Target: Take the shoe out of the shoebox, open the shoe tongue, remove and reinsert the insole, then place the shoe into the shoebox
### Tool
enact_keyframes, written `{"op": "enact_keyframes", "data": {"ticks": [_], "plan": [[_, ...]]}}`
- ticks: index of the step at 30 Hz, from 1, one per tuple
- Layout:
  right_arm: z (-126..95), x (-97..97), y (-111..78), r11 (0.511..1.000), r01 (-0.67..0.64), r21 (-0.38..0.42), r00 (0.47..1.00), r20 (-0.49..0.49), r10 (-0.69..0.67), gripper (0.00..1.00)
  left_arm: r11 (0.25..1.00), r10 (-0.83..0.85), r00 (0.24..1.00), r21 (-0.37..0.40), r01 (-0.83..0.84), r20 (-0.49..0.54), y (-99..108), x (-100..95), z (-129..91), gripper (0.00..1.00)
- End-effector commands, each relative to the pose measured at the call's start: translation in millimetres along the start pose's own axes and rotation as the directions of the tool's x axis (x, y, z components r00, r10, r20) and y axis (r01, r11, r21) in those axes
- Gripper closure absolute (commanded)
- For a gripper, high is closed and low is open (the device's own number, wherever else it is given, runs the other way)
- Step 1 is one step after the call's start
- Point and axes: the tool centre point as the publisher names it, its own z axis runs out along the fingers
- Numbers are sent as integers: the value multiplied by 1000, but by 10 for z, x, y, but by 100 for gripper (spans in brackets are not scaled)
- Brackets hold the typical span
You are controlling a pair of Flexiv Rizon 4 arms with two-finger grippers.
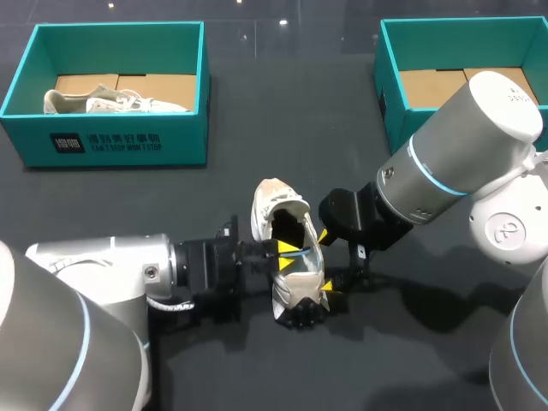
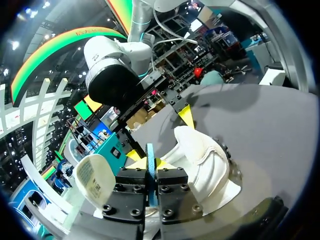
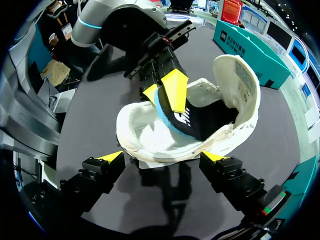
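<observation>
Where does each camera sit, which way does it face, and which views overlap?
Head view: above and behind, looking down on the table; left gripper and right gripper meet at the shoe.
Left wrist view: on the left wrist, looking out at the shoe; own gripper pinches the blue insole.
Right wrist view: on the right wrist, facing the shoe's opening; own open gripper at its near edge.
Shared: the wrist views face each other across the shoe.
</observation>
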Motion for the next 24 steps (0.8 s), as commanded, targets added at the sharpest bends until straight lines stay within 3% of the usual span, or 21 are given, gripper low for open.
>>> {"op": "enact_keyframes", "data": {"ticks": [1, 6, 11, 13, 15, 24], "plan": [[7, 8, 0, 1000, 0, 1, 1000, 1, 0, 0, 1000, -11, 1000, -20, 10, -13, 68, -21, 101, 100], [7, 8, 0, 1000, 0, 1, 1000, 1, 0, 0, 999, -20, 1000, -37, 20, -14, 119, -27, 100, 100], [7, 8, 0, 1000, 0, 1, 1000, 1, 0, 0, 999, -27, 1000, -24, 27, -12, 37, -41, 49, 100], [7, 8, 0, 1000, 0, 1, 1000, 1, 0, 0, 1000, -29, 999, -9, 29, -13, -11, -49, 25, 85], [7, 8, 0, 1000, 0, 1, 1000, 1, 0, 0, 1000, -29, 999, 2, 29, -15, -64, -60, 0, 80], [7, 8, 0, 1000, 0, 1, 1000, 1, 0, 0, 998, -36, 999, 41, 38, -36, -280, -54, -99, 77]]}}
